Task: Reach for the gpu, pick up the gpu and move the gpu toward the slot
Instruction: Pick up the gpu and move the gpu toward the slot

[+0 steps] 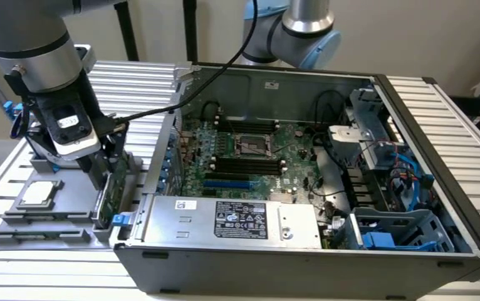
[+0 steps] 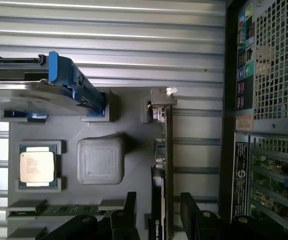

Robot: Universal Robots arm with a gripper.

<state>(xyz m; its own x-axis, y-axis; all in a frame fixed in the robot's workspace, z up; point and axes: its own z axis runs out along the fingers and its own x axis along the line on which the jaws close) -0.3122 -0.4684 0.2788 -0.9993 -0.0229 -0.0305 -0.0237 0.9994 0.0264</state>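
Since the gpu [image 1: 109,194] stands on edge in its holder, no part of the pick-up has been made, and the work is judged to be at the end of the reach.

1. Exterior view's left: a grey parts tray [image 1: 14,221] lies on the ribbed table. A square silver processor chip [image 1: 41,194] sits in one of its pockets, apart from the gripper.
2. Next toward the right: the gripper [image 1: 106,169] hangs low over the tray edge nearest the computer case [image 1: 307,266]. Its jaws are spread wide, with nothing pinched between them.
3. Wrist view, same station: the gpu [image 2: 166,150] appears edge-on as a thin line, with its silver bracket [image 2: 162,97] at the far end. One dark finger [image 2: 130,210] stands on one side of the card and the other finger on the opposite side. The gripper [image 2: 161,215] thus straddles the card. Contact cannot be confirmed. The hard drive [image 2: 59,87] with blue rails sits in a separate pocket.
4. Exterior view's right: the case lies open, with the motherboard [image 1: 257,157] exposed. The card is well apart from it.

Status: reach essentially done. The grasp, the lift and the carry toward the slot are outstanding.
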